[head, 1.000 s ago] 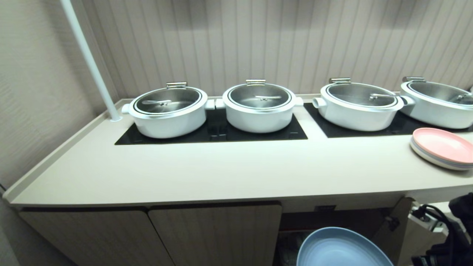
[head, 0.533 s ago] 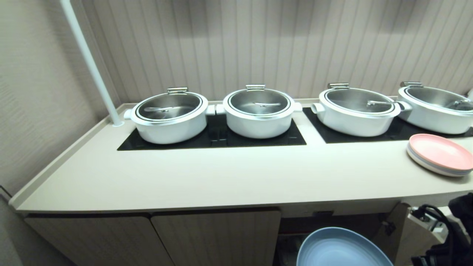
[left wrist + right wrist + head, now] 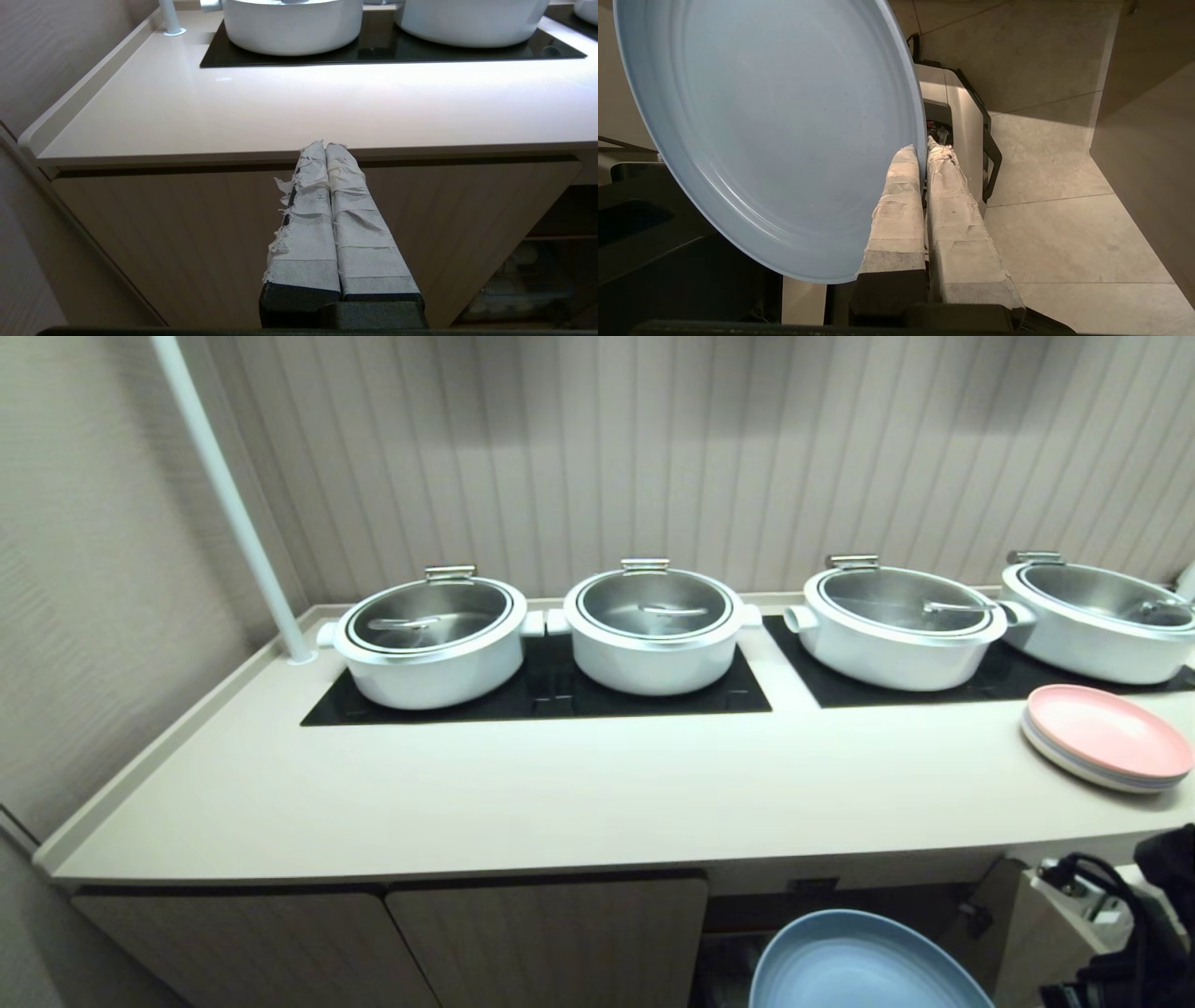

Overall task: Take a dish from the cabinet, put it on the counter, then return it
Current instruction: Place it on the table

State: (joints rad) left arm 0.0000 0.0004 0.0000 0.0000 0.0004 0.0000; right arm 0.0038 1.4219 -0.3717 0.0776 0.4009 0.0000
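Note:
The light-blue dish (image 3: pixel 864 966) (image 3: pixel 770 130) hangs in front of the open cabinet (image 3: pixel 840 905), below the counter's front edge. My right gripper (image 3: pixel 923 148) is shut on the dish's rim, one taped finger on each side of it. The cream counter (image 3: pixel 579 784) stretches across the head view above. My left gripper (image 3: pixel 325 145) is shut and empty, pointing at a closed cabinet door (image 3: pixel 187 233) just under the counter (image 3: pixel 289 107).
Several white lidded pots (image 3: pixel 653 630) stand on black cooktop panels (image 3: pixel 537 695) at the back. A stack of plates with a pink one uppermost (image 3: pixel 1106 735) lies at the counter's right. A white pole (image 3: pixel 229 495) rises at the left. The robot's base (image 3: pixel 957 116) shows on the tiled floor.
The whole head view has shifted down a little, so the camera has risen. The dish keeps its place at the bottom of the picture, still held.

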